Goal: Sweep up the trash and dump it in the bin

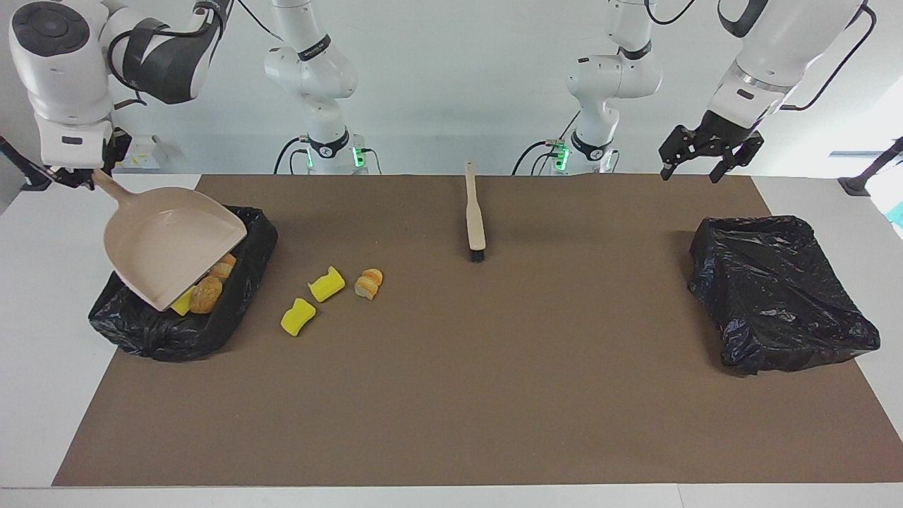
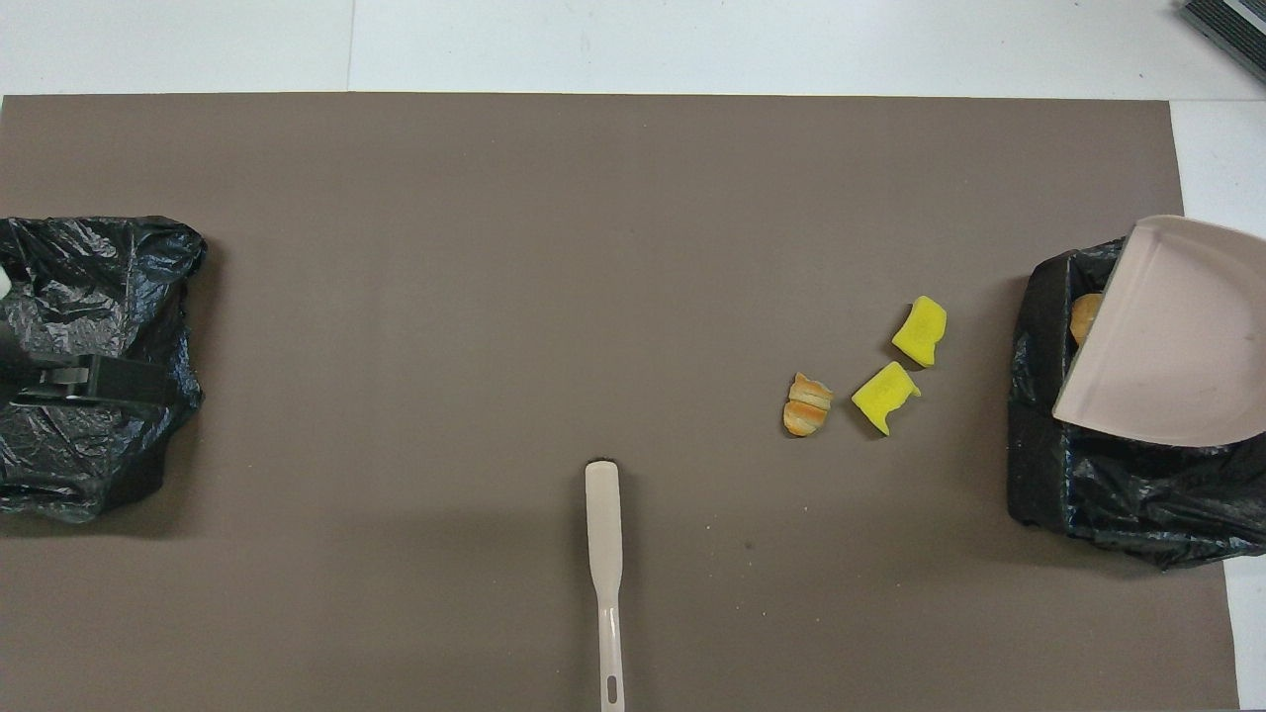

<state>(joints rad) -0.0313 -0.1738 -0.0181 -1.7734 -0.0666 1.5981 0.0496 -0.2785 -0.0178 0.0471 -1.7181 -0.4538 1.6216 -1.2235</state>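
Right gripper (image 1: 70, 176) clamped the beige plastic dustpan (image 1: 169, 254) handle; left gripper (image 1: 709, 166) waited open; light, soft yellow sponge scraps (image 1: 312, 300) probably sweep easily.

Facing camera is looking down from high across the table (image 1: 451, 423) toward the arms; overhead camera is looking steeply down, sharing the brown mat (image 2: 495, 247).

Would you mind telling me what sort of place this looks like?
Probably a robotics lab: a brown mat on a white table, with a dustpan, brush, two bag-lined bins and staged trash scraps.
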